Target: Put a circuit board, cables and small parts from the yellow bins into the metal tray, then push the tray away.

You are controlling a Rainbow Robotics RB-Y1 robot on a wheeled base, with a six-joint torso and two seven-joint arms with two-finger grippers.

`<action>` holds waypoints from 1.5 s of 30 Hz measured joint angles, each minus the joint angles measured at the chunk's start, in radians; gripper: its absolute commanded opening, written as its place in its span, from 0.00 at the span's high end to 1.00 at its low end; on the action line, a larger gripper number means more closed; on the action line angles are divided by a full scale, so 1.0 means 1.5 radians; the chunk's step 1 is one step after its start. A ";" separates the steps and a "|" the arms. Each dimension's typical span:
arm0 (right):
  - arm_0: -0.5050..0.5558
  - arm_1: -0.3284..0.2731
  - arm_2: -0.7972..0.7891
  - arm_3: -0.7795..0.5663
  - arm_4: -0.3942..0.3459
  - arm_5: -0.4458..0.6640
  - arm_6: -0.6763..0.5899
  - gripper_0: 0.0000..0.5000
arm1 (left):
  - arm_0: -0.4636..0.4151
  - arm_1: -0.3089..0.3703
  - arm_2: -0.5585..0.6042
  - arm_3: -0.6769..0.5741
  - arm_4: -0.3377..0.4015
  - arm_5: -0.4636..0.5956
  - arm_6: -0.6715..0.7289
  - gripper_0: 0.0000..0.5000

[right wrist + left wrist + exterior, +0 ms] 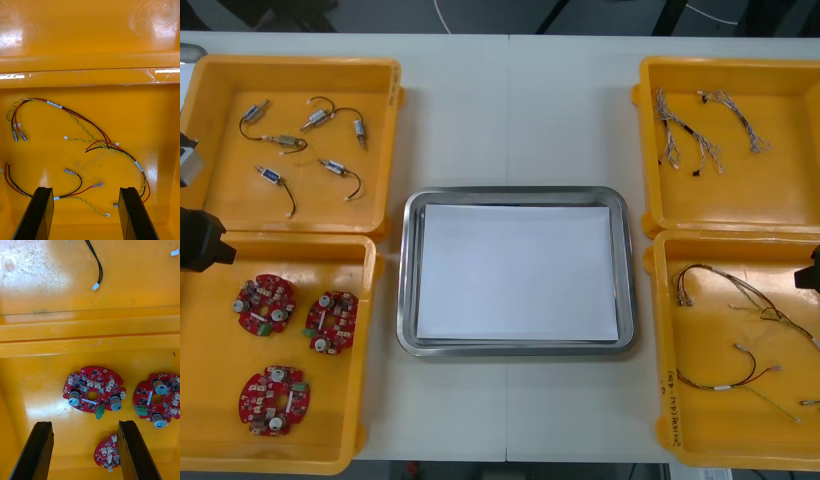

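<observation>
Three round red circuit boards (265, 303) lie in the near left yellow bin (210, 400). My left gripper (200, 242) hovers over that bin's far left corner, open; its wrist view has a board (93, 390) just beyond the fingers (35, 450), a second (157, 398) beside it and a third (108, 455) between them. The metal tray (518, 194), white inside, sits at the table's middle. My right gripper (810, 272) hangs open above the near right bin (720, 440), over red and yellow cables (90, 142), with nothing held between its fingers (135, 213).
The far left bin (220, 90) holds several black cables (330, 115) with small metal parts on them. The far right bin (780, 190) holds twisted whitish cables (680, 135). Bare table strips run between the tray and the bins.
</observation>
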 measured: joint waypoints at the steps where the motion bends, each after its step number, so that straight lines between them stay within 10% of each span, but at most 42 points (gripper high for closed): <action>1: 0.000 0.000 0.000 0.000 0.000 0.000 0.000 0.00 | 0.000 0.000 0.000 0.000 0.000 0.000 0.000 0.00; 29: 0.015 -0.014 -0.030 -0.020 0.012 -0.004 0.000 0.00 | 0.001 0.000 0.000 0.015 0.004 -0.006 -0.001 0.00; 45: 0.120 -0.029 -0.050 -0.020 -0.019 -0.157 0.045 0.00 | 0.113 0.008 0.000 0.018 0.020 -0.227 -0.277 0.00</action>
